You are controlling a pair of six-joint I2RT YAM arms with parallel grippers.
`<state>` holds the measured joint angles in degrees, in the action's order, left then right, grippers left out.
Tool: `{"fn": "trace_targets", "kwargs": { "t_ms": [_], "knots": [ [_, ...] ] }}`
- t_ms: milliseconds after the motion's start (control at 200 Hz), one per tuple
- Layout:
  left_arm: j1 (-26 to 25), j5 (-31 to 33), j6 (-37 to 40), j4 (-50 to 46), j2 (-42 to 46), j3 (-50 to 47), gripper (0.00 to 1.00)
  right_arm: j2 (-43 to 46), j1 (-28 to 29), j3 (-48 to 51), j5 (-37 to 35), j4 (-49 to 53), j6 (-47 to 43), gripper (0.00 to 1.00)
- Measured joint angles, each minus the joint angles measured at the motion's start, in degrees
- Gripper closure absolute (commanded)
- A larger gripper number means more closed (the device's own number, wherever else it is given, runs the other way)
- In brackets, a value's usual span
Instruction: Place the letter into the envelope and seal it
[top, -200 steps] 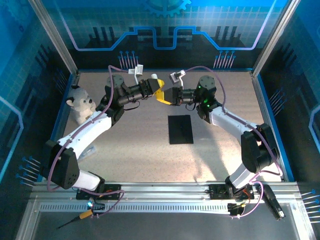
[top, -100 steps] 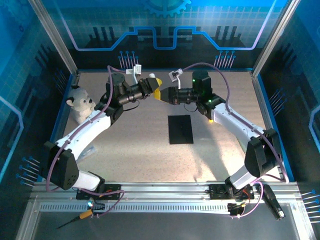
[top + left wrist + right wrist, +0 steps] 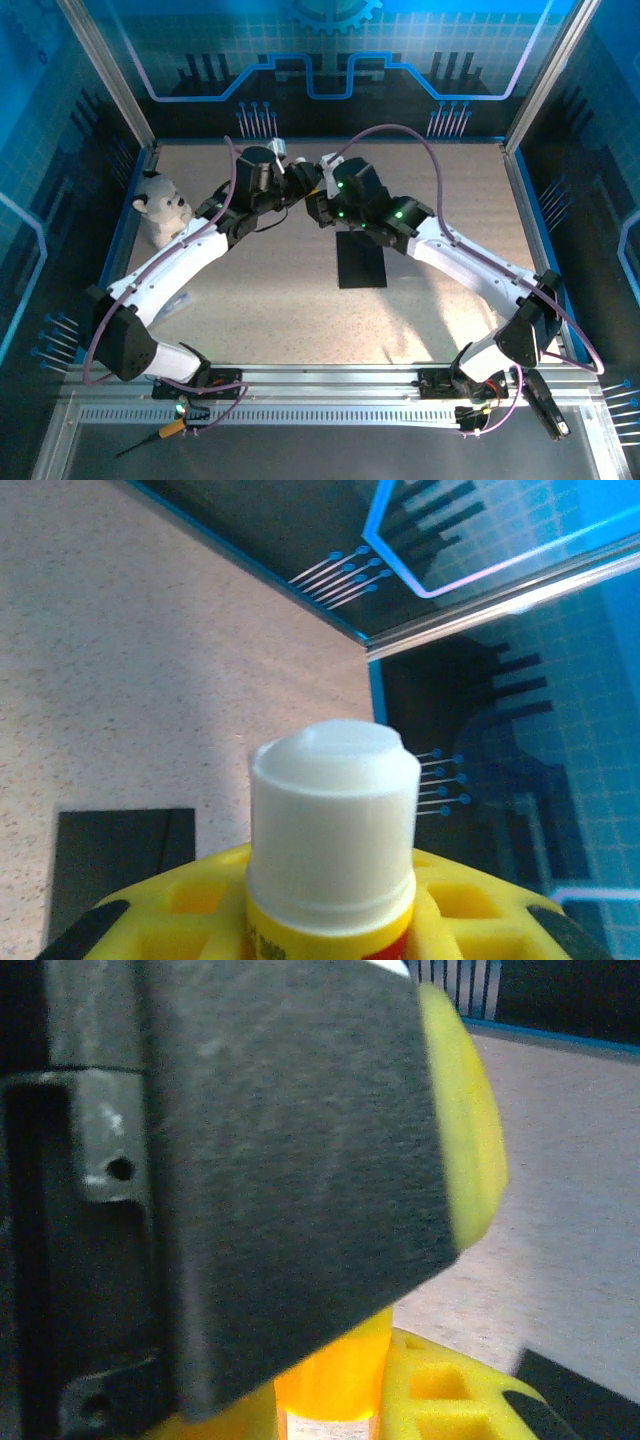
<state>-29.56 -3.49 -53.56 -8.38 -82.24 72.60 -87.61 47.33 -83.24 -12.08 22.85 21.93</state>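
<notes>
Speckled matte bench [image 3: 250, 300]; both arms have closed in, the right gripper [image 3: 318, 207] swinging left to meet the left gripper [image 3: 302, 183] above the far end of the flat black paper envelope [image 3: 360, 268], which lies on the bench; probably glue preparation for sealing. Left jaws are clamped on a yellow glue stick [image 3: 333, 820] with a smooth white cylindrical top; right jaws: cannot tell.

envelope [image 3: 361, 264] | matte black rectangle | lying flat | table [image 3: 250, 290] centre, long side running near-to-far

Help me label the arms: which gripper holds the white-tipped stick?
The left gripper: the white-tipped stick stands clamped between its yellow fingers, seen from its own wrist camera.
</notes>
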Motion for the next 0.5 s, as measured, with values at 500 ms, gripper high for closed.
{"fn": "trace_targets", "kwargs": {
  "t_ms": [500],
  "knots": [
    [-0.3,2.0,-2.1,-2.1,-1.3,0.2,1.0,-0.8,3.6,3.7,-11.1,-4.5,-3.8,0.6]
  ]
}}
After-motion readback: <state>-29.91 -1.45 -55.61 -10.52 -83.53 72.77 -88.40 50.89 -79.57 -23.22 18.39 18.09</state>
